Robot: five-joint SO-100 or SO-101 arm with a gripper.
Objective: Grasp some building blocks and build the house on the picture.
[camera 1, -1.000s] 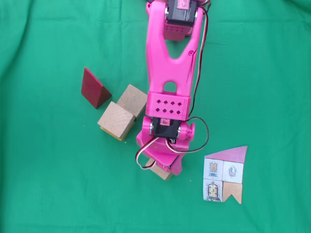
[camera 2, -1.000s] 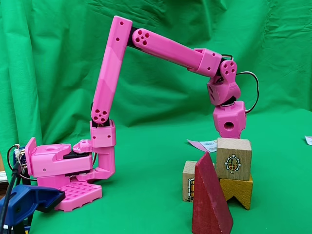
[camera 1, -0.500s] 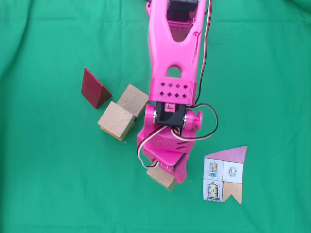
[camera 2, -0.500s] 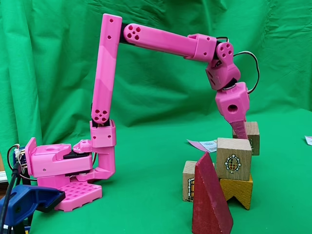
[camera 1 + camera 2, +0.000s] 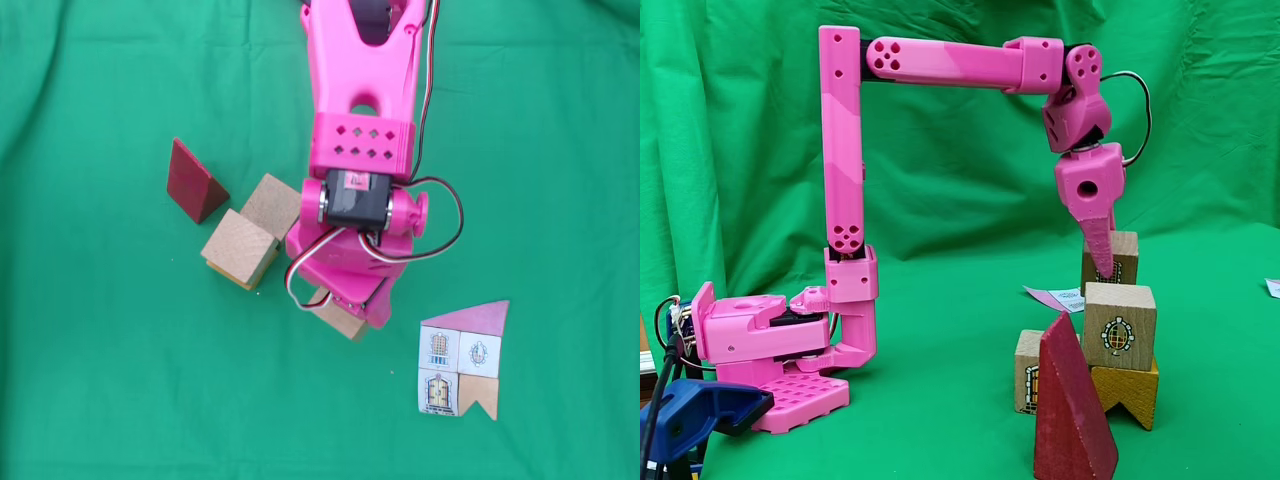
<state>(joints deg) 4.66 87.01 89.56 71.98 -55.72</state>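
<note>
one wood cube (image 5: 341, 318) hangs in the air, pinched in the pink gripper (image 5: 345, 305); in the side fixed view it (image 5: 1122, 258) floats above the other blocks. on the green cloth, two more wood cubes touch each other: one (image 5: 272, 206) at 1 o'clock of the other (image 5: 238, 249), which sits on a yellow block. the dark red wedge (image 5: 195, 181) lies at 10 o'clock of them, just beside. the picture (image 5: 463, 358), a flat paper house with a pink roof, lies at 4 o'clock of the held cube.
</note>
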